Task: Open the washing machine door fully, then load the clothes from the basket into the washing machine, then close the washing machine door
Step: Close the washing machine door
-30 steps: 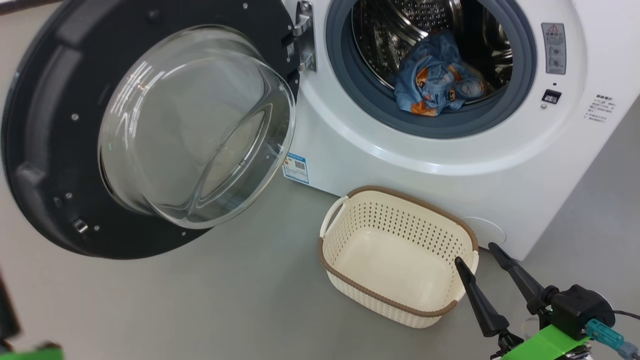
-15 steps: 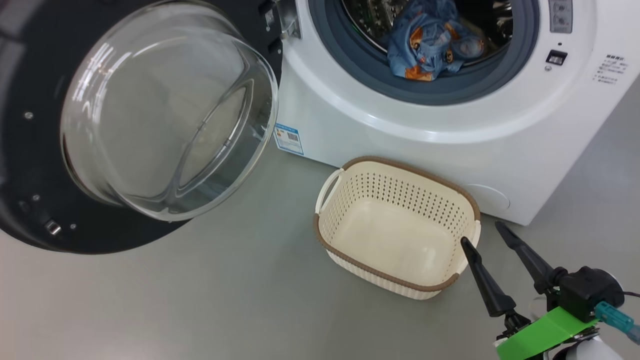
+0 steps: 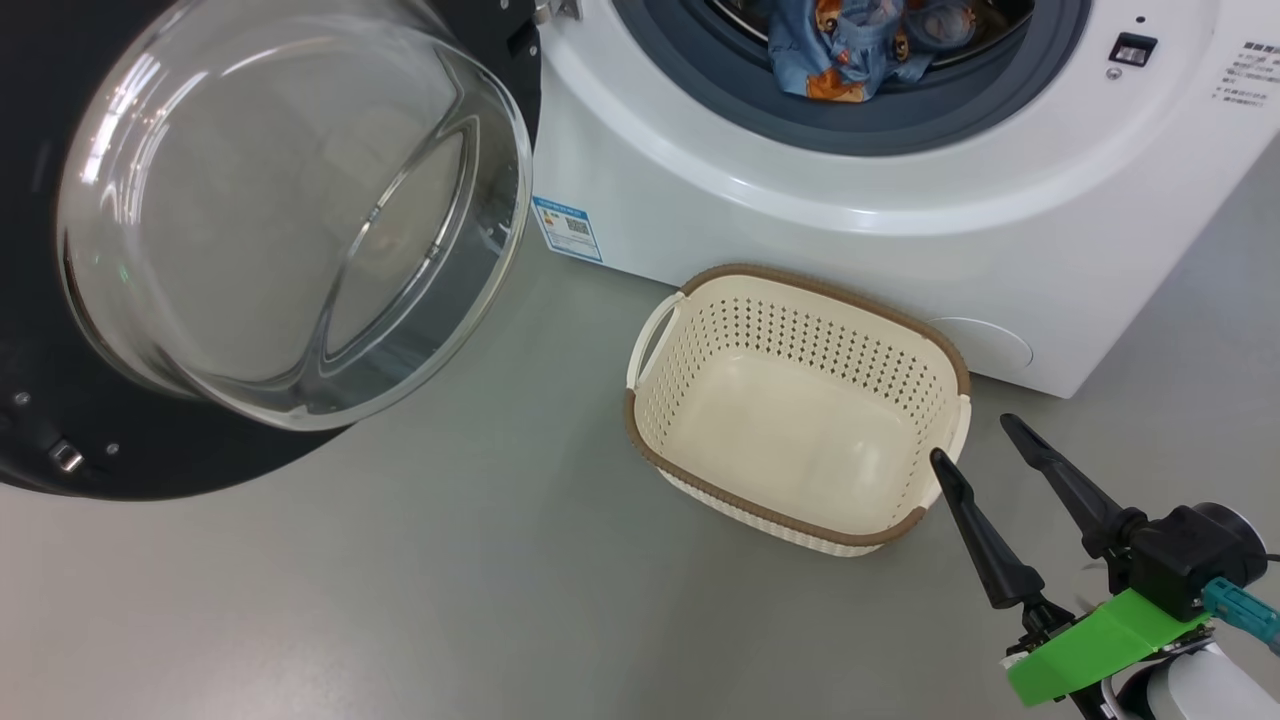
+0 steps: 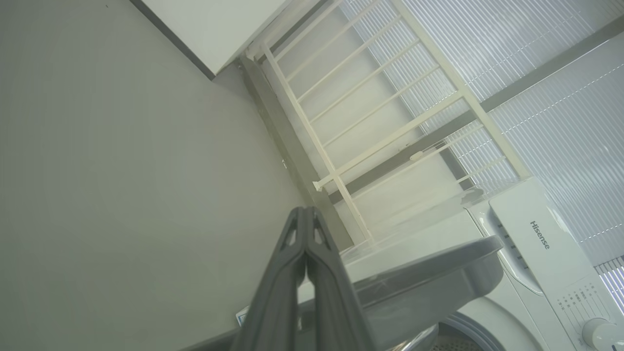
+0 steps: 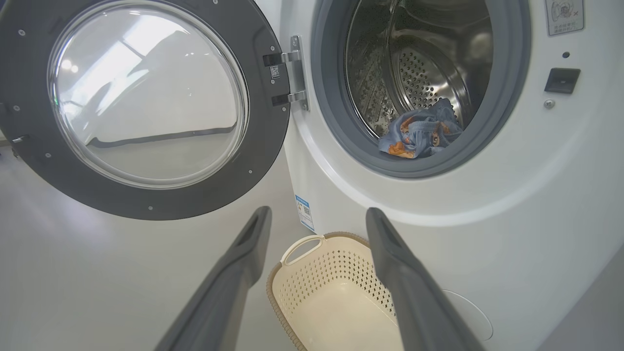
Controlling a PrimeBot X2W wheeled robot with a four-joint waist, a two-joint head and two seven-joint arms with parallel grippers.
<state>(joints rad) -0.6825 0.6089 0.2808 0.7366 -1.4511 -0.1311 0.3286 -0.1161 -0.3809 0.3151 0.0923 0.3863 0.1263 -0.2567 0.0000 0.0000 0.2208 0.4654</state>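
Observation:
The white washing machine (image 3: 860, 230) (image 5: 536, 204) stands with its black round door (image 3: 60, 440) (image 5: 146, 195) swung wide open to the left, glass bowl (image 3: 290, 210) bulging toward me. Light-blue clothes (image 3: 850, 40) (image 5: 421, 136) with orange figures lie at the drum's front lip. The cream basket (image 3: 800, 505) (image 5: 302, 287) with a brown rim sits on the floor before the machine, nothing inside it. My right gripper (image 3: 985, 440) (image 5: 317, 214) hangs open just right of the basket's near corner, holding nothing. My left gripper (image 4: 306, 210) is shut on nothing, pointing past the door's edge.
Grey floor (image 3: 400, 600) spreads in front of the door and basket. In the left wrist view a white rail rack (image 4: 370, 112) stands by a ribbed window beyond the machine's top panel (image 4: 541, 239).
The head camera has tilted down: machine, door and basket have slid up the picture. The right gripper stays open by the basket's near right corner.

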